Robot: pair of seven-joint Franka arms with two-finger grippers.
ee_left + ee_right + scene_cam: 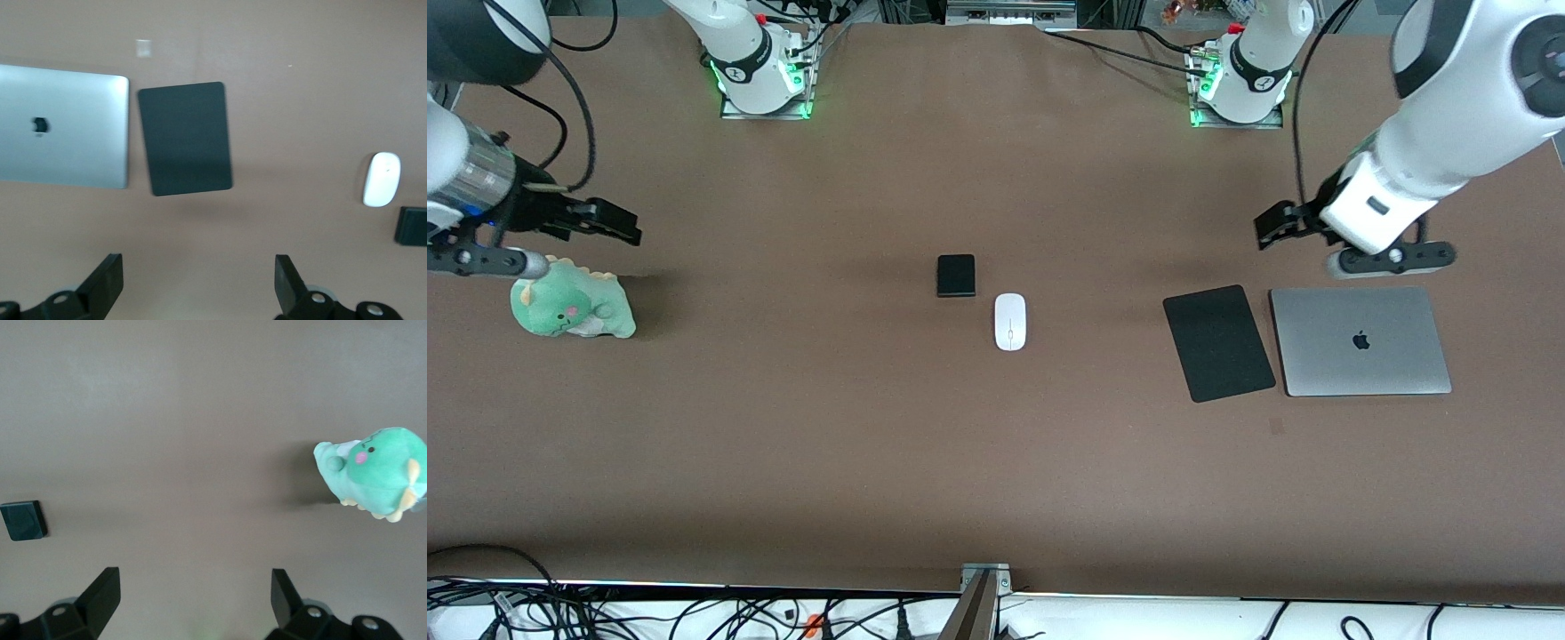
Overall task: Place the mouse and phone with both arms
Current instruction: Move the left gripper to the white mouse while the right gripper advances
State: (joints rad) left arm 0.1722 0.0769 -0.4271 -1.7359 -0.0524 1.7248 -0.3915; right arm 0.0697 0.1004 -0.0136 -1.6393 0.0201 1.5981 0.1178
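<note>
The white mouse [1010,321] lies in the middle of the brown table, and also shows in the left wrist view, mouse [382,179]. The black phone [956,275] lies just beside it, farther from the front camera; the phone [411,227] is cut by the frame edge in the left wrist view and the phone [23,520] shows small in the right wrist view. My left gripper [1273,224] hangs open over bare table near the laptop's far edge, its fingers [107,277] wide apart. My right gripper [609,222] hangs open over the table beside the green plush toy. Neither holds anything.
A thin black mouse pad [1218,342] and a closed grey laptop [1359,340] lie side by side toward the left arm's end. A green plush dinosaur [571,307] sits toward the right arm's end. Cables run along the table's front edge.
</note>
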